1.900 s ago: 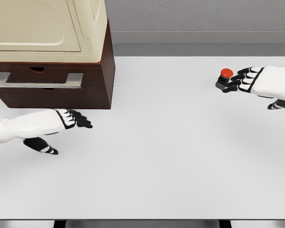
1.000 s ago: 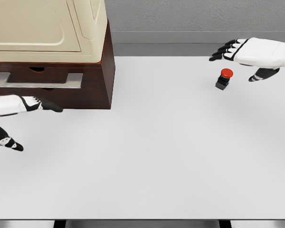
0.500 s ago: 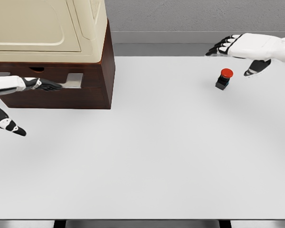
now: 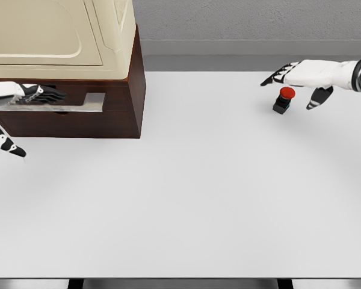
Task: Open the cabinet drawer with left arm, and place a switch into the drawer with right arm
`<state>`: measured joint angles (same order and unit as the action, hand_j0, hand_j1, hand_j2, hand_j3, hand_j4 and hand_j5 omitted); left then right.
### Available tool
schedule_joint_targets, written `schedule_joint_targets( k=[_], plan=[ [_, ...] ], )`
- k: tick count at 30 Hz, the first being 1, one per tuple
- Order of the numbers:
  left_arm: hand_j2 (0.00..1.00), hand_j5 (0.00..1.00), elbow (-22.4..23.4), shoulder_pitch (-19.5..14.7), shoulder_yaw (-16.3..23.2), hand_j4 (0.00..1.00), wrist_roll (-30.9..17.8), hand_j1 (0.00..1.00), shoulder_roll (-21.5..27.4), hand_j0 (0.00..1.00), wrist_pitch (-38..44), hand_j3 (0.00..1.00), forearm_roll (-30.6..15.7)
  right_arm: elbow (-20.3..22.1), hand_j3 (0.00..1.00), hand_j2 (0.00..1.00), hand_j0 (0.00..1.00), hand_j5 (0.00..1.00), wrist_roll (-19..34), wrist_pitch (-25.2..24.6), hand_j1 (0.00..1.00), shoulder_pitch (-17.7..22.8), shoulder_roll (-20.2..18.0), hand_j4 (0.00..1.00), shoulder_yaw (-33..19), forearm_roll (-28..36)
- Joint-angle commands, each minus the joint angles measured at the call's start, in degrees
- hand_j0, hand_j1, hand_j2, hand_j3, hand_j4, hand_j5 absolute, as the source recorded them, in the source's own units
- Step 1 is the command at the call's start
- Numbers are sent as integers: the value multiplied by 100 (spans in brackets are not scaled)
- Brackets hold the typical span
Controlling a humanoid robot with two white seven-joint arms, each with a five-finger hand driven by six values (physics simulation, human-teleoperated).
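At table's far right, switch (image 4: 283, 100) stands under open right hand (image 4: 298, 76), ungrasped. Small, rigid, probably light; pinch black base. Left hand (image 4: 31, 94) rests flat over drawer handle (image 4: 54, 102), drawer shut.

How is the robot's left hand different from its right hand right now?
The left hand lies on the drawer handle of the brown cabinet; the right hand hovers over the red switch. The left hand's fingers rest together along the handle; the right hand's are spread and hold nothing. Both are white with black fingers.
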<state>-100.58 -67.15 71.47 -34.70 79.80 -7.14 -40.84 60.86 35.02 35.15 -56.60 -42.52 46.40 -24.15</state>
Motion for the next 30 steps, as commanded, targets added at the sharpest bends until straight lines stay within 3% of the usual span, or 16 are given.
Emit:
schedule_joint_targets(
  k=[1,4,13,30],
  plan=[
    [100,100,109,0,-159,100,7,100,-35,100,160,100,-12,-161,100,100,100,100,-2,-15,100,-9,76,100,0,7],
    [100,100,426,27,-150,100,16,100,-351,100,186,100,190,-399,100,100,100,100,-2,-15,100,-141,182,100,115,7],
    [100,100,434,71,-89,100,227,100,-299,100,635,100,630,-716,100,100,100,100,-2,-15,100,-211,349,100,194,-152],
    [100,100,434,299,-1,100,420,100,-343,100,635,100,797,-1138,100,100,100,100,-2,-15,100,-325,551,100,290,-319]
  ],
)
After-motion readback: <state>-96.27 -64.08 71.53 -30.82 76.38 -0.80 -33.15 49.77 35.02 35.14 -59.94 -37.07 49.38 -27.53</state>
